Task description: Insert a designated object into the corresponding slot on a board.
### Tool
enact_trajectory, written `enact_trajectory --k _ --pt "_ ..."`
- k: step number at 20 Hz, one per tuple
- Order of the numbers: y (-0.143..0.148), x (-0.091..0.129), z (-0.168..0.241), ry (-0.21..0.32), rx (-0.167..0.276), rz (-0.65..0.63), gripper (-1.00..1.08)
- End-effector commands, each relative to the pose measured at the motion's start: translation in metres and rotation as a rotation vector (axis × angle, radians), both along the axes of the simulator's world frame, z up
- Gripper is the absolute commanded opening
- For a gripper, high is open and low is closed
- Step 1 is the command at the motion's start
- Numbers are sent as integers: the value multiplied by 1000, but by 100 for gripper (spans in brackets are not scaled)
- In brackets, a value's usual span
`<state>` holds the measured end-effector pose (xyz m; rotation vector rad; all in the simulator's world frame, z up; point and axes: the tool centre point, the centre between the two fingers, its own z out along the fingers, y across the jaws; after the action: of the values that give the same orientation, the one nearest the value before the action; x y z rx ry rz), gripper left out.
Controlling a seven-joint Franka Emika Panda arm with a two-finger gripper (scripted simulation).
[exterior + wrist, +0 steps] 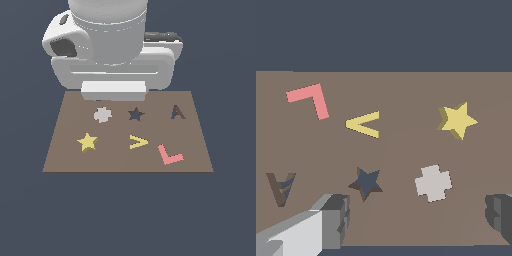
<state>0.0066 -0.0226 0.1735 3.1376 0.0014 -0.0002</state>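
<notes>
Star block [88, 142], yellow and five-pointed, lies flat and untouched on the brown board [65, 160], in the near row toward the exterior view's left. Nothing grips it: the claw [418, 220] stands spread, one pale grey finger [331, 220] and one dark finger [501, 215] well apart with nothing between them, hanging over the far edge of the board. Closest to the claw is the far row: a pale grey cross-shaped patch [102, 115], then the dark star-shaped slot [135, 114] in the middle, then a dark A-shaped cutout [177, 112] toward the exterior view's right. In the near row, beyond the slot, a yellow V-shaped piece [138, 142] lies beside a pink L-shaped piece [169, 155]. The star block sits just in front of the cross patch, apart from its slot.
</notes>
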Motion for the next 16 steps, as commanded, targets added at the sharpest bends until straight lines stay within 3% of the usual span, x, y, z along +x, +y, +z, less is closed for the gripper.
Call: enact_trajectory --k 1,9,16 --pt "0 0 0 0 0 0 100" --pt "-5 7 -9 0 0 -53 100" --pt "-20 23 -33 -1 -1 -194 100"
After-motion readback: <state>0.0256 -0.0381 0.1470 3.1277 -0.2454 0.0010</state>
